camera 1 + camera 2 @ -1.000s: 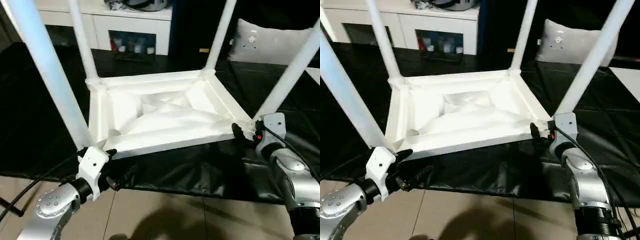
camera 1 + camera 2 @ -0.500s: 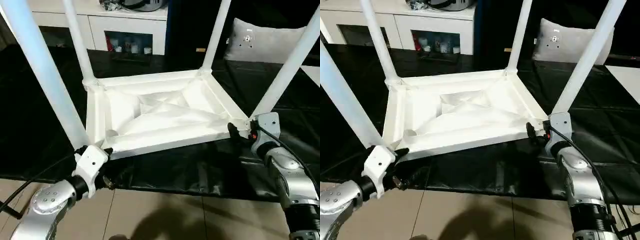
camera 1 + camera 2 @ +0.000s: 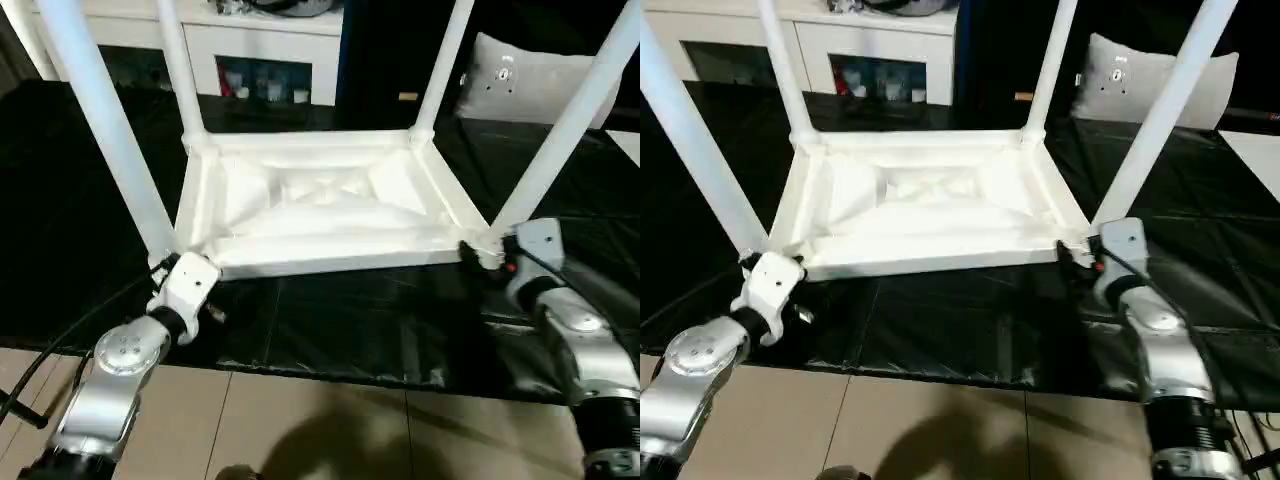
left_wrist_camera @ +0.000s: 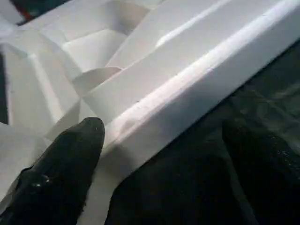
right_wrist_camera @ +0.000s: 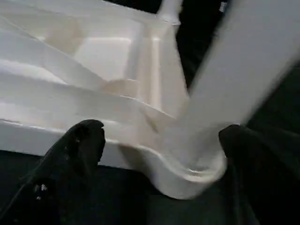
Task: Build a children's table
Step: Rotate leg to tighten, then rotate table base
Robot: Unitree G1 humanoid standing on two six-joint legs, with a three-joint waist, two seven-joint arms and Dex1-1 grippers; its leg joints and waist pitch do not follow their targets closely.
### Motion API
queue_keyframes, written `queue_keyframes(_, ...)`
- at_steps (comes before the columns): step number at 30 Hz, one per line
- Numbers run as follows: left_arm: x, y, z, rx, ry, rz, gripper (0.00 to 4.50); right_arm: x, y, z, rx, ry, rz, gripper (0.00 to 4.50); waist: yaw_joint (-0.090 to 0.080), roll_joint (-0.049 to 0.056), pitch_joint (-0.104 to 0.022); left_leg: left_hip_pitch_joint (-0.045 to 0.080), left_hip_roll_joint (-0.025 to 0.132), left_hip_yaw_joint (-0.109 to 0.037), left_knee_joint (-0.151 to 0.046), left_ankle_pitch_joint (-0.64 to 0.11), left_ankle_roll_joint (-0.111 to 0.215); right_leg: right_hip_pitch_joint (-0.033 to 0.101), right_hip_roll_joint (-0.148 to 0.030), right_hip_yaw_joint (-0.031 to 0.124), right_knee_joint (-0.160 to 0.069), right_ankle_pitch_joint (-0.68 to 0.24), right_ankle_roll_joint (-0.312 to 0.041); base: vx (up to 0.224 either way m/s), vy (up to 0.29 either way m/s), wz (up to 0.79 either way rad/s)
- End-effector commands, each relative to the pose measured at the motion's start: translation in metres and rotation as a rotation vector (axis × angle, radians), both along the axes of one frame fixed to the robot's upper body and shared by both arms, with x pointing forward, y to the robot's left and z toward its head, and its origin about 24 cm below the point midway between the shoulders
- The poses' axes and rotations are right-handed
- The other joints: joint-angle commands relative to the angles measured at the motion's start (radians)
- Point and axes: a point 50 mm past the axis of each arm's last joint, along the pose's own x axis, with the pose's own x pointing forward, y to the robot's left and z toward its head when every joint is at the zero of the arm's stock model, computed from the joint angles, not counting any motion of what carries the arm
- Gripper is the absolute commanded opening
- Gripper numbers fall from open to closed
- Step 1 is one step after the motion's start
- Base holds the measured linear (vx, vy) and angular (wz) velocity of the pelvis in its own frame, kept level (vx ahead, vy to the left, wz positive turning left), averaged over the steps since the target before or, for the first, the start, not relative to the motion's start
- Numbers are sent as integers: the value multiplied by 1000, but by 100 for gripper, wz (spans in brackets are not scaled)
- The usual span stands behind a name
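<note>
Assembly looks nearly finished: children's table (image 3: 320, 205) lies upside down, four legs (image 3: 100, 125) socketed, left gripper (image 4: 164, 140) and right gripper (image 5: 159, 140) spread wide at its near corners, turning upright apparently left.

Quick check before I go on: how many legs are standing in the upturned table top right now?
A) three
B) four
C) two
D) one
B: a leg rises from each corner of the table top: near left, far left, far right and near right.
</note>
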Motion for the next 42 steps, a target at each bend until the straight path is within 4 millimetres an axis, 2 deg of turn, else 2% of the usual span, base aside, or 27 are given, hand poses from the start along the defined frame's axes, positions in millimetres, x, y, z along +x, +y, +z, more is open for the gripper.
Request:
queue_keyframes(1,3,0,6,-26,-61,32,444,3,-4,7,-18,-27,-13,450,-1,0,-52,26,-18,32,-61,-82,-4,25,-1,-8,-68,272,-166,0,0,0)
queue_keyframes(4,-13,-5,8,-180,-88,49,444,-1,2,6,2,-29,8,450,-5,-7,-49,21,-12,32,-65,-107,-8,27,-6,-9,-70,240,-182,0,0,0)
queue_keyframes(6,-20,-7,9,-220,-100,63,444,-2,6,4,12,-28,20,450,-7,-6,-48,23,-14,34,-63,-120,4,23,-3,-7,-72,222,-184,0,0,0)
queue_keyframes(9,-39,-7,13,-297,-176,147,444,-9,18,0,46,-24,68,450,-7,-5,-42,21,-6,32,-71,-160,12,22,-6,-8,-79,170,-174,0,0,0)
queue_keyframes(10,-47,-5,14,-317,-211,195,444,-11,24,-3,62,-21,87,450,-7,-6,-42,23,-5,33,-70,-177,14,19,-4,-7,-82,147,-172,0,0,0)
queue_keyframes(14,-61,2,16,-308,-289,312,444,-16,35,-9,78,-5,116,450,-5,-8,-35,25,-2,31,-79,-239,7,9,-4,-5,-93,44,-152,0,0,0)
queue_keyframes(15,-62,2,16,-309,-291,315,444,-16,35,-9,78,-4,117,450,-6,-8,-34,23,-1,30,-80,-242,4,11,-6,-5,-93,36,-150,0,0,0)
queue_keyframes(16,-63,4,16,-306,-301,350,444,-17,38,-10,82,-2,126,450,-2,-8,-35,26,0,30,-80,-245,0,8,-6,-4,-94,22,-144,0,0,0)
queue_keyframes(19,-57,15,15,-311,-311,456,444,-19,55,-9,85,4,211,450,-3,-4,-36,24,-4,27,-80,-228,-9,8,-6,-4,-93,44,-123,0,0,0)
queue_keyframes(21,-52,18,16,-325,-318,466,444,-21,61,-8,87,11,251,450,-4,-7,-37,25,-6,27,-79,-222,-14,8,-4,-4,-92,62,-115,0,0,0)
queue_keyframes(22,-45,20,19,-321,-325,443,444,-22,65,-9,89,28,277,450,-3,-5,-38,25,-6,26,-79,-210,-19,8,-5,-4,-90,81,-114,0,0,0)
queue_keyframes(23,-45,20,19,-321,-325,443,444,-22,65,-9,89,28,277,450,-3,-6,-38,25,-8,26,-78,-202,-19,8,-3,-4,-90,90,-111,0,0,0)
queue_keyframes(24,-37,22,22,-317,-335,431,444,-23,67,-11,87,48,294,450,-1,-3,-41,26,-9,25,-75,-174,-22,11,-3,-4,-84,140,-110,0,0,0)
queue_keyframes(26,-25,26,26,-312,-352,418,444,-25,68,-14,88,84,299,450,-1,-7,-42,25,-11,26,-73,-144,-23,14,-2,-5,-82,189,-110,0,0,0)
queue_keyframes(27,-25,26,26,-312,-352,418,444,-25,68,-14,88,84,299,450,2,-5,-44,30,-12,27,-71,-138,-24,12,-1,-5,-81,199,-111,0,0,0)
queue_keyframes(28,-5,31,32,-310,-358,400,444,-27,68,-21,75,132,286,450,0,-1,-45,27,-12,24,-72,-124,-29,15,-2,-7,-77,222,-114,0,0,0)
queue_keyframes(29,6,33,34,-310,-349,388,444,-28,68,-24,70,155,271,450,3,4,-45,33,-16,27,-70,-127,-32,9,1,-6,-82,210,-112,0,0,0)
queue_keyframes(30,11,34,35,-310,-342,383,444,-29,68,-26,66,168,261,450,5,4,-47,38,-16,25,-71,-143,-40,9,-3,-5,-80,192,-115,0,0,0)
queue_keyframes(31,16,34,36,-318,-333,365,444,-29,67,-28,63,181,246,450,3,8,-48,30,-13,20,-77,-135,-59,17,-5,-9,-75,205,-120,0,0,0)
queue_keyframes(32,19,33,37,-326,-322,346,444,-29,67,-29,61,189,234,450,1,4,-46,32,-14,23,-75,-135,-64,14,-4,-9,-78,209,-121,0,0,0)
queue_keyframes(33,27,31,37,-329,-293,285,444,-28,65,-33,65,214,198,450,0,1,-49,32,-16,23,-74,-126,-67,17,-4,-8,-76,225,-128,0,0,0)
queue_keyframes(34,30,30,38,-336,-278,257,444,-28,65,-34,66,221,186,450,-1,14,-51,33,-16,22,-74,-124,-71,15,-6,-8,-73,226,-135,0,0,0)
queue_keyframes(36,33,26,38,-364,-249,191,444,-25,64,-36,56,225,163,450,-6,7,-51,30,-15,23,-75,-124,-77,20,-7,-9,-73,242,-142,0,0,0)
queue_keyframes(37,36,21,40,-405,-224,107,444,-20,64,-37,41,227,132,450,-9,13,-53,33,-19,25,-73,-116,-81,15,-6,-8,-73,250,-150,0,0,0)
queue_keyframes(40,36,11,42,-457,-179,-30,444,-13,66,-36,61,219,119,450,-4,15,-52,37,-13,29,-75,-142,-86,12,-8,-7,-73,217,-172,0,0,0)
queue_keyframes(41,36,11,42,-457,-179,-30,444,-13,66,-36,61,219,119,450,-3,15,-50,39,-11,30,-76,-152,-81,10,-7,-6,-75,215,-173,0,0,0)
queue_keyframes(42,33,3,43,-483,-133,-163,444,-4,69,-34,70,208,112,450,0,11,-51,37,-12,31,-75,-150,-74,14,-10,-6,-73,223,-175,0,0,0)
